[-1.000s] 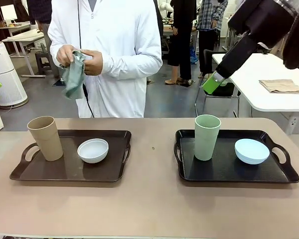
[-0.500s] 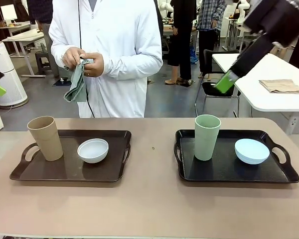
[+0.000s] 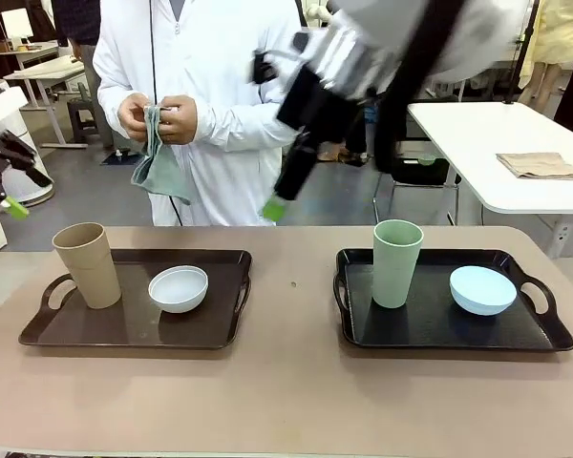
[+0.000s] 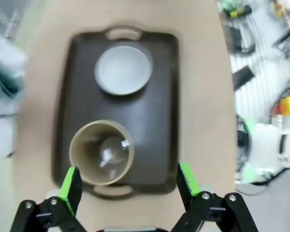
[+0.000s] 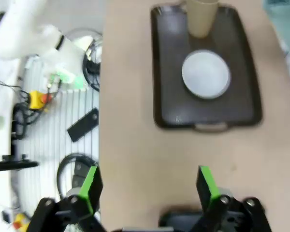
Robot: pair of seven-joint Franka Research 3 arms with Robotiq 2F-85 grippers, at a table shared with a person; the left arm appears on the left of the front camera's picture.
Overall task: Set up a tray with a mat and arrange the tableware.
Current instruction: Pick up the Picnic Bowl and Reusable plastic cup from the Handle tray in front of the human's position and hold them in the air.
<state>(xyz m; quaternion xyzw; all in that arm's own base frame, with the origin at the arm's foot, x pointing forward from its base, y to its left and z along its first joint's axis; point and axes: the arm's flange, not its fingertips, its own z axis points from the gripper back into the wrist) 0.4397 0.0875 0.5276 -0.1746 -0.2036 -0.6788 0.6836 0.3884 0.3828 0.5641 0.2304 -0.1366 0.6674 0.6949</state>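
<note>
Two dark trays lie on the table. The left tray [image 3: 224, 315] carries a tan cup [image 3: 87, 264] and a white bowl [image 3: 179, 288]. On the right tray [image 3: 430, 324] stand a sage green cup [image 3: 397, 262] and a pale blue bowl [image 3: 482, 289]. A person behind the table holds a grey-green cloth mat [image 3: 159, 162] in both hands. My right gripper [image 3: 277, 202] hangs open high over the table's middle, and its wrist view looks down on the left tray [image 5: 164, 72]. My left gripper [image 3: 8, 186] is open at the far left, up to the left of the tan cup [image 4: 101, 152].
The tan tabletop [image 3: 291, 391] is bare between the trays and along the front edge. A white table [image 3: 516, 143] with a folded beige cloth [image 3: 540, 164] stands behind on the right. Other people stand far back. Cables and gear lie on the floor [image 5: 48, 125] beside the table.
My right arm has swung from the upper right across to the middle, above the gap between the trays. My left gripper came further into view. The person kept holding the cloth with both hands.
</note>
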